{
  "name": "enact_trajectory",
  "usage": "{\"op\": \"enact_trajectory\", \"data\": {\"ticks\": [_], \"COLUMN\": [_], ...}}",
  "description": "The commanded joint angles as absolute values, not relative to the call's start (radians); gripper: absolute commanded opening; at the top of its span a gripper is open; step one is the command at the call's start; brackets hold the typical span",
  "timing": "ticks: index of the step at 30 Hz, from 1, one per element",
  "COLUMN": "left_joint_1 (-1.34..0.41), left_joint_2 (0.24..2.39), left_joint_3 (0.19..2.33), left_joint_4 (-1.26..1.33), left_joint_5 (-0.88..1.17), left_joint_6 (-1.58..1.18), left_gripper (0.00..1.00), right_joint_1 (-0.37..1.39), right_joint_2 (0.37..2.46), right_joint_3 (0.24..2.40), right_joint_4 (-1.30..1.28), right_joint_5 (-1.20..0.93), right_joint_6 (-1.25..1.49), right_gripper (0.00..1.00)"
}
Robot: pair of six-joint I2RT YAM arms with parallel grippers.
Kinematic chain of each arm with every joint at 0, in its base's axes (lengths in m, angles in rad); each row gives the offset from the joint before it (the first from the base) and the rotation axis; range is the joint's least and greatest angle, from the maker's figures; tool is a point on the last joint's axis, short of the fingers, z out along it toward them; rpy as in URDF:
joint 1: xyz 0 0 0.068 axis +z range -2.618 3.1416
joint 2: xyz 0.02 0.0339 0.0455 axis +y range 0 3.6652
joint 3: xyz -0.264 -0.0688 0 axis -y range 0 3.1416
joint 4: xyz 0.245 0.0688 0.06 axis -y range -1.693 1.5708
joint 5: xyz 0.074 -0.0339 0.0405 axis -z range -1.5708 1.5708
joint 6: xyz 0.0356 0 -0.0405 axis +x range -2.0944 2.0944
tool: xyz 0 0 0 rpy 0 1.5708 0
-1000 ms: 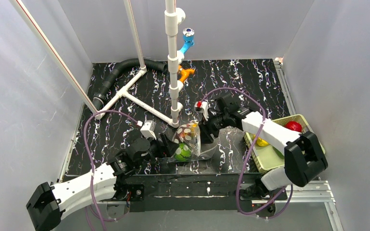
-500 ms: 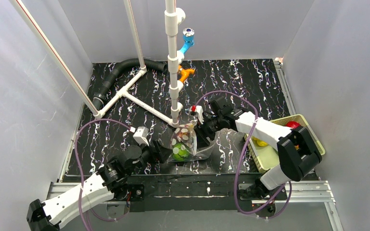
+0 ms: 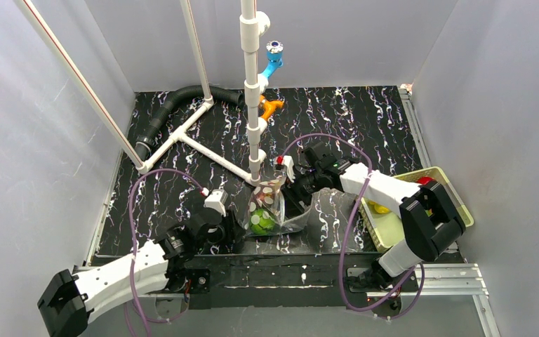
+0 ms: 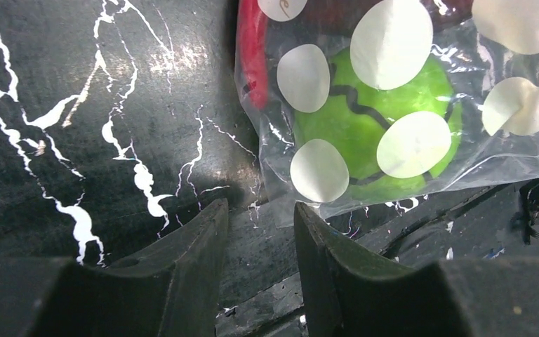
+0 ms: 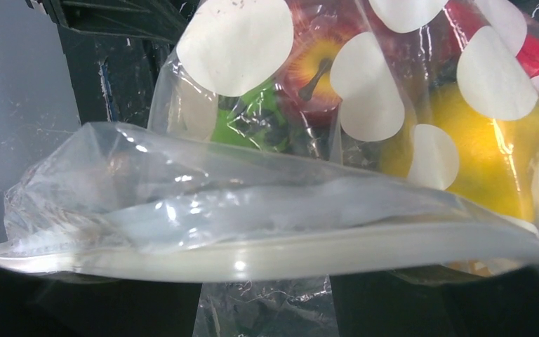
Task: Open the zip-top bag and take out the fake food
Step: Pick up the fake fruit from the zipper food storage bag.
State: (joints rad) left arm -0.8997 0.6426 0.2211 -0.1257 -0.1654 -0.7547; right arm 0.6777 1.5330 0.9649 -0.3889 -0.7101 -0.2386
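the zip-top bag (image 3: 271,203) stands on the black marbled table (image 3: 365,126), a little below the middle of the top view, just under the foot of the white pipe post (image 3: 252,84). it is between the two grippers. the fake food (image 3: 262,222) is inside it. in the left wrist view a green piece (image 4: 337,140) lies behind the white dots. in the right wrist view a red apple piece (image 5: 316,56) and a yellow piece (image 5: 488,168) show through the film.

the left gripper (image 4: 260,214) is at the lower left side of the bag. in its own view the two dark fingers (image 4: 182,267) rise from the bottom edge with a narrow gap between them, and only the table is in this gap. so it is released and grasps nothing. the lower corner of the bag is just beside the tip of the right-hand finger; if it touches, i cannot tell.

the right gripper (image 5: 265,302) is at the upper right side of the bag. its jaws stand wide apart at the bottom corners of the frame. the thick zip rim of the bag runs across the whole frame in front of both, and loose film hangs in the gap. the jaws are not clenched on it.

at the right edge of the top view a pale yellow-green basket (image 3: 465,210) holds a red fruit (image 3: 427,182) and a yellow fruit (image 3: 379,207).
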Motion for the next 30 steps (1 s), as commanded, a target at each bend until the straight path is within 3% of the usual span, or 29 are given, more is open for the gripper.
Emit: {"op": "enact_trajectory", "data": {"ticks": [1,30], "left_joint_1": [-0.896,-0.896], "left_joint_2": [0.7,0.873], "left_joint_3": [0.258,0.249], "left_joint_4": [-0.07,0.131], "left_joint_5": [-0.123,-0.037], "left_joint_6": [-0.732,-0.744], "left_gripper": [0.38,0.37], "right_joint_1": [0.692,0.732], "right_joint_2": [1.543,1.584], "right_joint_3": [0.958,0.967], "right_joint_4": [-0.365,-0.382], "right_joint_5": [-0.739,-0.754], "right_joint_6": [-0.247,-0.264], "right_gripper": [0.67,0.7]}}
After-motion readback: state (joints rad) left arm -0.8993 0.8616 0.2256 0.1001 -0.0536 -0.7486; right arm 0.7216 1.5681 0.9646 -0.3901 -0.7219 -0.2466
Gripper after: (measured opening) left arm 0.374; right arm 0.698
